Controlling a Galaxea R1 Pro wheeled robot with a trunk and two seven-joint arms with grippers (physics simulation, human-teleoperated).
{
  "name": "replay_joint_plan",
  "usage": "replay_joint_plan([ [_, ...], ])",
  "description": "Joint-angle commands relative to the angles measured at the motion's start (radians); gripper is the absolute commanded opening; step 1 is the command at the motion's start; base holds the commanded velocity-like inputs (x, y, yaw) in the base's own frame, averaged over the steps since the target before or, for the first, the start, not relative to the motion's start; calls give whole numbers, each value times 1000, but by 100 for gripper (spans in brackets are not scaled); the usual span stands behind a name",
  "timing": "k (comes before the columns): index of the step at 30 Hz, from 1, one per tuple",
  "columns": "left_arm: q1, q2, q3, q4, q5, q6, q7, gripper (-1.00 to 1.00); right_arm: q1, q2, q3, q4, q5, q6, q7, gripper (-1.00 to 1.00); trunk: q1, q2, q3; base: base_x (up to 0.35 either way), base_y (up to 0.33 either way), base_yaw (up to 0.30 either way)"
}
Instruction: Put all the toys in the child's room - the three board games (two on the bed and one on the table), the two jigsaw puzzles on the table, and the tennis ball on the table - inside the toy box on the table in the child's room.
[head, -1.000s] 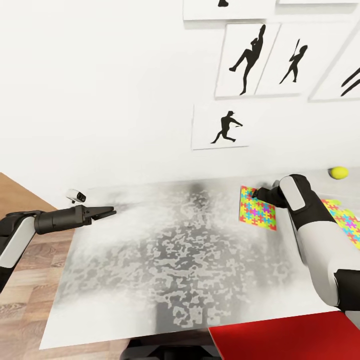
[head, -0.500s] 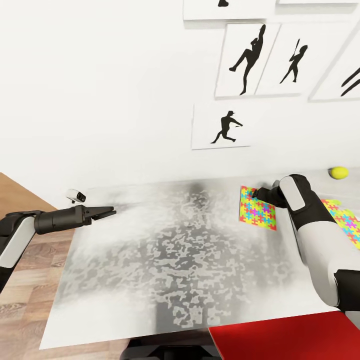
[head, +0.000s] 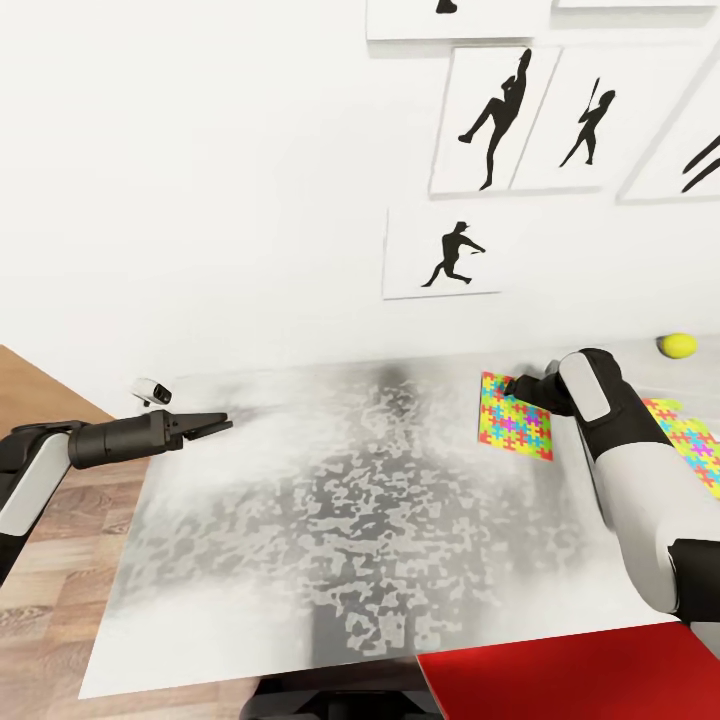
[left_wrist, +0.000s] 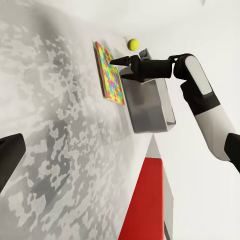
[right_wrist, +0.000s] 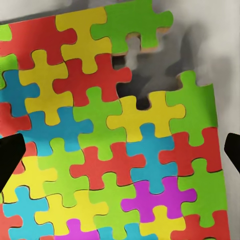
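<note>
At the bottom right of the head view, nearest the camera, a flat red slab (head: 570, 675) overlaps the tabletop's near edge; no lettering shows on it. The tabletop (head: 350, 520) has a mottled grey-white sheen and fills the middle of the frame, with wooden floor (head: 60, 560) at lower left.

At mid-left, the left fingers (head: 212, 424) point toward the centre of the frame, over the tabletop's left edge; they stand wide apart, holding nothing. A small white-and-grey object (head: 151, 391) sits just behind them near the tabletop's far left corner.

At mid-right, the right arm (head: 625, 450) bends in from the lower right, and the right fingers (head: 512, 385) hang over the far corner of a jigsaw puzzle (head: 515, 417) lying flat on the tabletop. In the right wrist view the dark fingertips (right_wrist: 10, 157) stand wide apart at either edge, with the puzzle between them and not gripped.

A second jigsaw puzzle (head: 690, 440) shows at the right edge, partly behind the arm. In the left wrist view a grey toy box (left_wrist: 147, 105) stands just beside the first puzzle.

Farther back, the tennis ball (head: 677, 345) rests at upper right of the tabletop, near the wall. Black silhouette posters (head: 440, 255) hang on the white wall above.
</note>
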Motion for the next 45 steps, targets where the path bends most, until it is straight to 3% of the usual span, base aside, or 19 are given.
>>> replay_joint_plan([
  [1, -1, 1, -2, 1, 2, 4, -2, 100, 0, 0, -1, 16, -33, -5, -7, 100, 1, -1, -2, 0, 0, 0],
  [38, -1, -1, -3, 1, 0, 1, -1, 100, 0, 0, -1, 16, -35, -4, -4, 100, 1, -1, 6, 0, 0, -9],
  [45, -1, -1, -3, 1, 0, 1, -1, 100, -1, -1, -1, 16, -31, -4, 77, 100, 1, -1, 6, 0, 0, 0],
])
